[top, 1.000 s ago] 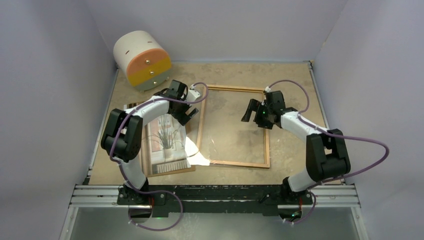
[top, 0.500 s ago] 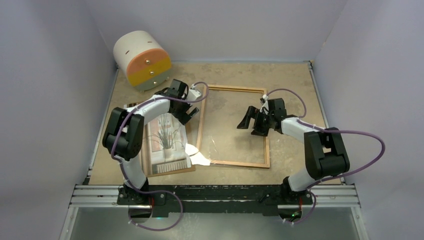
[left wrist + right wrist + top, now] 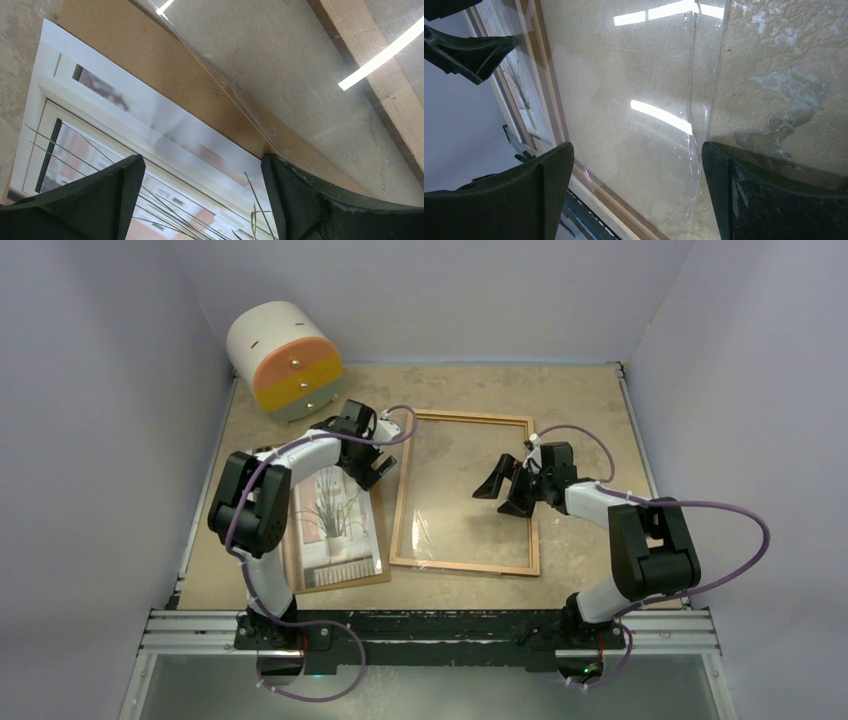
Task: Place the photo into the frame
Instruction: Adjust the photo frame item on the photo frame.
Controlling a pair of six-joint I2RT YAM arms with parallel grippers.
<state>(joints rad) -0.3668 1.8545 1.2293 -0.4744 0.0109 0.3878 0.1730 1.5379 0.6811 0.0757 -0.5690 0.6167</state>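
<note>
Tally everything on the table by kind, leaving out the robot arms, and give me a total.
Photo: 1
Wooden frame: 1
Brown backing board: 1
Clear pane: 1
Round drawer box: 1
Total: 5

No text, label, brand, number or sign can be read in any of the views.
</note>
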